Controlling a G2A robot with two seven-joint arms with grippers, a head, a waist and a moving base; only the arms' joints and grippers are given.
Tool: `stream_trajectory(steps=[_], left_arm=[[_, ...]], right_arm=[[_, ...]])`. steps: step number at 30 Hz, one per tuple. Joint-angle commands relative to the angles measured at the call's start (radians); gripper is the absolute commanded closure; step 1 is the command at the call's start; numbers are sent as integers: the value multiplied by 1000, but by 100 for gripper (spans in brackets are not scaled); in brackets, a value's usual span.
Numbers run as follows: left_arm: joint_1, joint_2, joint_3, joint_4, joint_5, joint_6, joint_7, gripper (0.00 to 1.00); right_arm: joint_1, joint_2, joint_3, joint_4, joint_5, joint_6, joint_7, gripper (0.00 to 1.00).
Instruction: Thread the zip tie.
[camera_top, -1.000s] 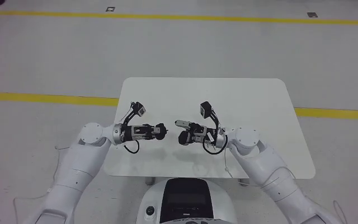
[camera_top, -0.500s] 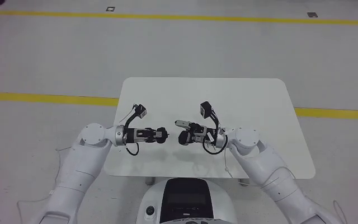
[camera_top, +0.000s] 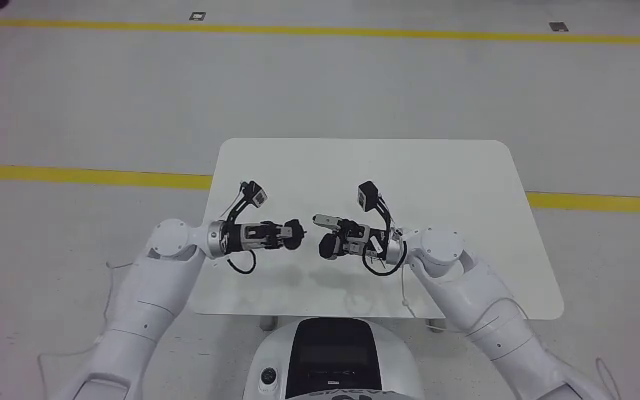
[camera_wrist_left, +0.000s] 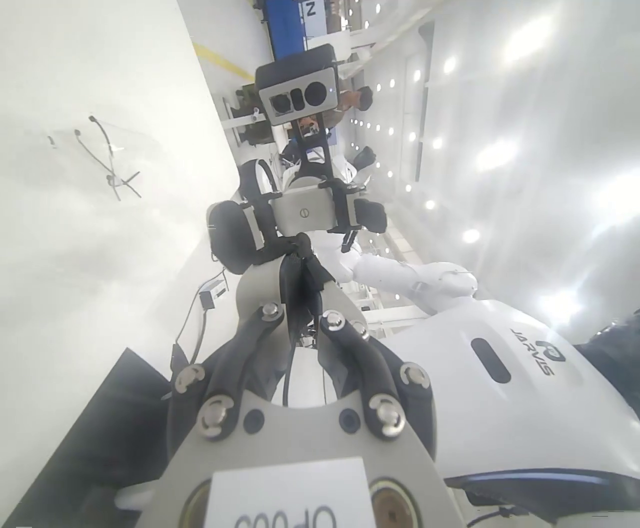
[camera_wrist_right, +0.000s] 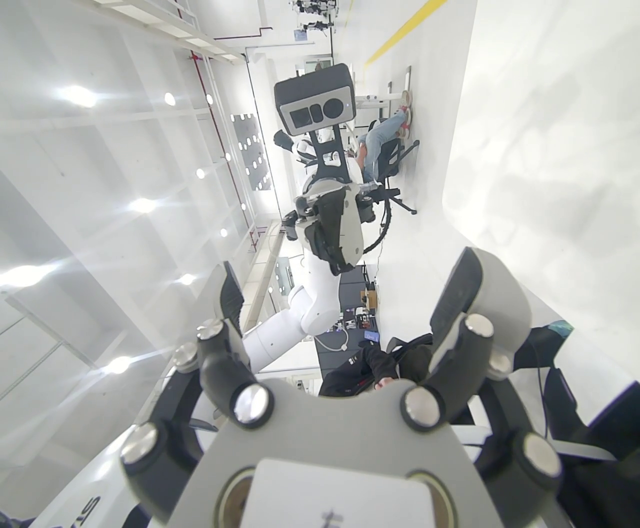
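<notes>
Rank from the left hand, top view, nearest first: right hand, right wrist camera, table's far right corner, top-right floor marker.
1. right hand: facing the left hand, small gap.
2. right wrist camera: just behind that hand.
3. table corner: far right, well beyond.
4. floor marker: beyond that corner, farthest.

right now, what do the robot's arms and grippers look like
The left arm and right arm have smooth white rounded shells, black wrist sections and looping black cables. Each wrist carries a black camera box on a bracket. The left gripper and right gripper have grey plates, black linkages, silver screws and grey fingers with black pads.
</notes>
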Motion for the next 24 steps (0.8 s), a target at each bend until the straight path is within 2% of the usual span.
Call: stream_trajectory(steps=[1,7,10,19,24], left_arm=[[-10,-6,4,16,2,0,-16,100],[-23,-15,15,50,5,0,-16,100],[-22,-14,37,29,8,0,-16,100],[-22,-14,37,29,8,0,-16,100],[-22,-14,37,29,8,0,-16,100]], right_arm=[[0,0,0,0,0,0,0,0],[0,0,0,0,0,0,0,0],[0,0,0,0,0,0,0,0],[-4,0,1,-2,-3,-1,-15,0],[-14,10,35,-10,-21,3,-8,0]])
